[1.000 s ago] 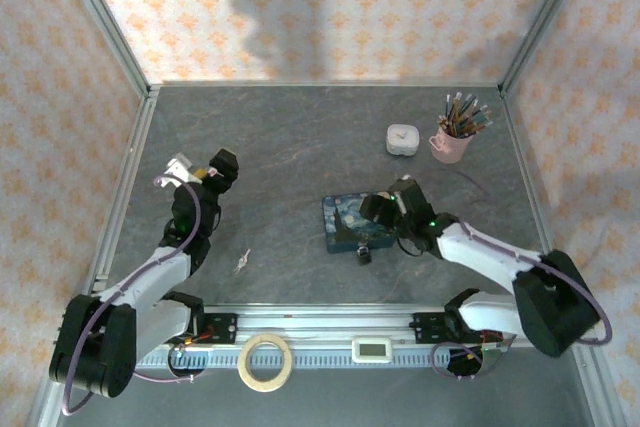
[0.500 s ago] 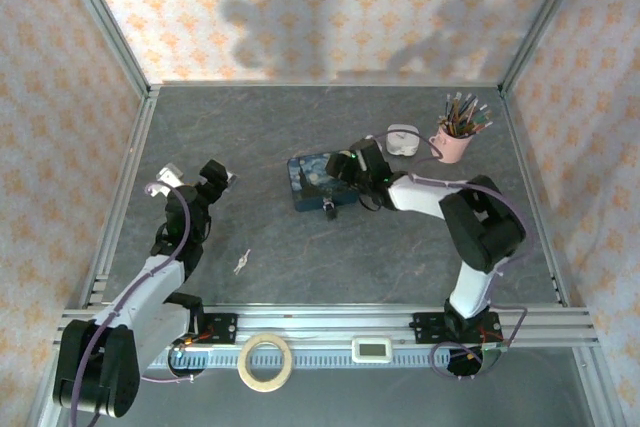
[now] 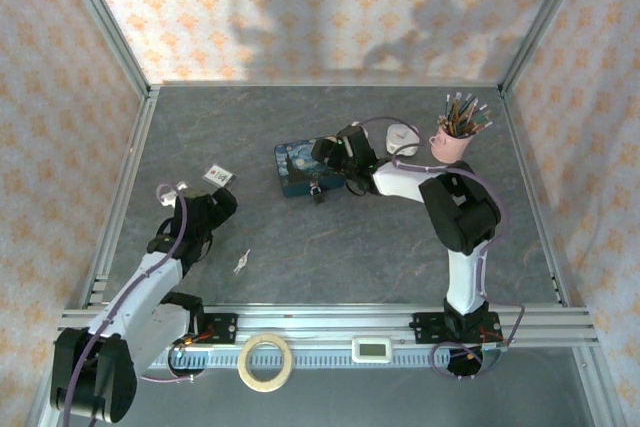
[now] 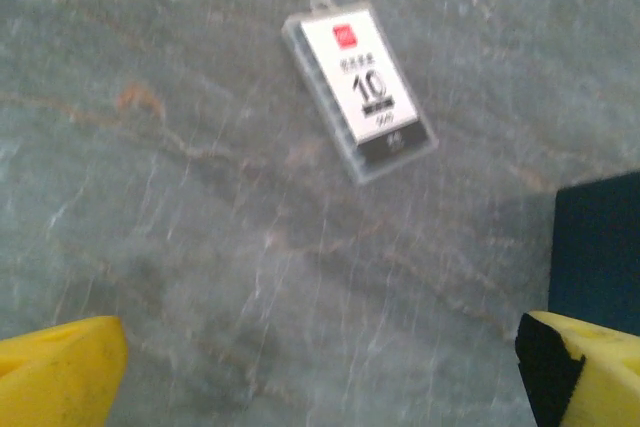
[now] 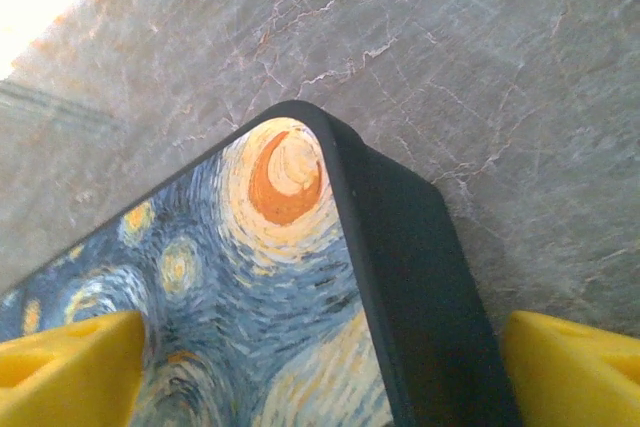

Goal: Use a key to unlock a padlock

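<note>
Blue starry-night tin (image 3: 298,167), padlock (image 3: 317,192) alongside: dragged left by right gripper (image 5: 320,362), now spread astride its corner. Left gripper (image 4: 320,367) spread, empty. Key (image 3: 241,262) untouched; unlocking unstarted.

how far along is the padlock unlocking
Done: nothing visible. The tiny silvery metal key lies alone on the grey table. In hand: nothing; left gripper open, right gripper open over the blue starry-night tin beside the small dark padlock. Remaining: pick up key, unlock.
</note>
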